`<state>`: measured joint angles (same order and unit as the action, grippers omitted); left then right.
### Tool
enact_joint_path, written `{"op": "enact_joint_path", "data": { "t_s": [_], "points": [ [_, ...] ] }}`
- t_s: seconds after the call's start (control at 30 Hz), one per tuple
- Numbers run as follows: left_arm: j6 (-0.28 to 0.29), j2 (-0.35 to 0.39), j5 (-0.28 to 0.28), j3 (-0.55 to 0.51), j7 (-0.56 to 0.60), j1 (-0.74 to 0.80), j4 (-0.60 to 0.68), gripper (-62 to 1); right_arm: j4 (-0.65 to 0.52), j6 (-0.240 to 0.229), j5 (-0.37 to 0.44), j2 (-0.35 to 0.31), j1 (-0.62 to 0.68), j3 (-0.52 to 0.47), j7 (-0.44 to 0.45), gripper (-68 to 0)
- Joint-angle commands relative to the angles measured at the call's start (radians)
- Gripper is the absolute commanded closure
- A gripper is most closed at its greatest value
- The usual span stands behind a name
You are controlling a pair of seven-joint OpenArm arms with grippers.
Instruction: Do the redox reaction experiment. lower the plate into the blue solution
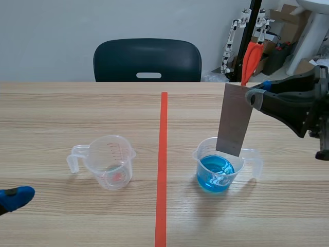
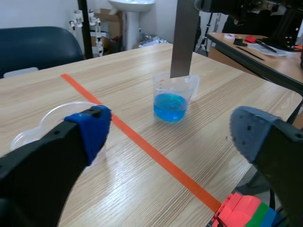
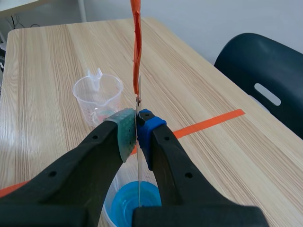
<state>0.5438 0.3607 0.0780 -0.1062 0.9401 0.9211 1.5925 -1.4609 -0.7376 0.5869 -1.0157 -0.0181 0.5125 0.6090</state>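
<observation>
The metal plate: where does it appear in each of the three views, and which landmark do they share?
Scene view: the plate hangs right of the orange line, in the right pincer, just over the cup of blue liquid.
Left wrist view: far ahead of the left pincer, above the cup.
Right wrist view: edge-on, clamped in the right pincer.
Shared landmark: the cup.

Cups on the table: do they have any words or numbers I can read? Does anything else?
No text here can be read.
Empty cup: a scale of thin lines on its wall, numbers too small to read.
Cup of blue solution: faint marks near its rim, too blurred to read.
Plate: no writing shows.
Boxes behind the table: too blurred to read.
</observation>
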Motion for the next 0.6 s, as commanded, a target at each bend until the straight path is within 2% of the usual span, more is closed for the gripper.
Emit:
{"op": "enact_joint_path", "data": {
  "t_s": [0.0, 0.07, 0.17, 0.27, 0.4, 0.57],
  "points": [
    [-0.006, -0.037, -0.010, -0.008, 0.019, 0.016, 0.012, -62.3, 0.006, -0.008, 0.013, 0.005, -0.010, -0.008, 0.023, -0.6],
    [-0.029, -0.069, -0.009, -0.019, 0.021, 0.040, 0.011, -62.3, 0.017, -0.008, -0.011, 0.020, -0.010, -0.008, 0.029, -0.6],
    [-0.106, -0.105, -0.002, -0.021, 0.005, 0.068, 0.011, -62.3, 0.036, -0.008, -0.045, 0.047, -0.010, -0.008, 0.035, -0.6],
    [-0.126, -0.142, 0.002, -0.021, 0.002, 0.090, 0.011, -62.3, 0.060, -0.008, -0.085, 0.072, -0.010, -0.008, 0.060, -0.6],
    [-0.226, -0.187, 0.000, -0.020, -0.008, 0.132, 0.010, -62.3, 0.082, -0.008, -0.127, 0.099, -0.010, -0.008, 0.077, -0.6],
    [-0.243, -0.213, -0.004, -0.019, -0.021, 0.143, 0.010, -62.3, 0.110, -0.008, -0.192, 0.130, -0.010, -0.008, 0.121, -0.6]
  ]
}}
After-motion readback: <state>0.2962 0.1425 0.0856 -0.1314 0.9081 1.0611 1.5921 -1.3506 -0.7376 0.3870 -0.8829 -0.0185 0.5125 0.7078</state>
